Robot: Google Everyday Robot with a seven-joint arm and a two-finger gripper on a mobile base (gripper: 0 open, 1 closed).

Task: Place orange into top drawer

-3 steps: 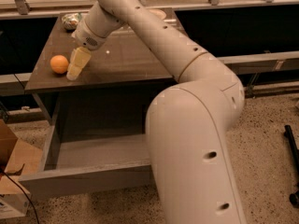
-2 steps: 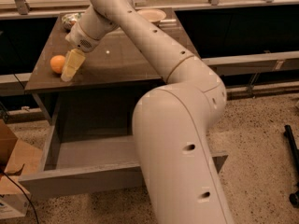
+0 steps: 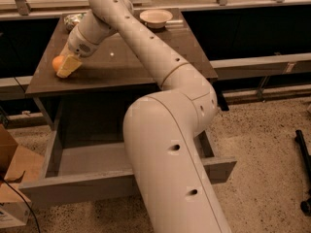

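The orange (image 3: pixel 57 62) sits near the left edge of the brown table (image 3: pixel 126 67). My gripper (image 3: pixel 68 66) is low over the table, right against the orange's right side, and covers part of it. The top drawer (image 3: pixel 73 188) stands pulled open below the table's front. Its grey inside shows on the left, and my arm hides its right part.
A shallow white bowl (image 3: pixel 155 17) stands at the table's back right. A green-and-white snack bag (image 3: pixel 73 19) lies at the back left. A cardboard box (image 3: pixel 12 178) sits on the floor left of the drawer. A railing runs behind the table.
My gripper has moved left along the table, from beside the orange to right against it. The orange has stayed in place.
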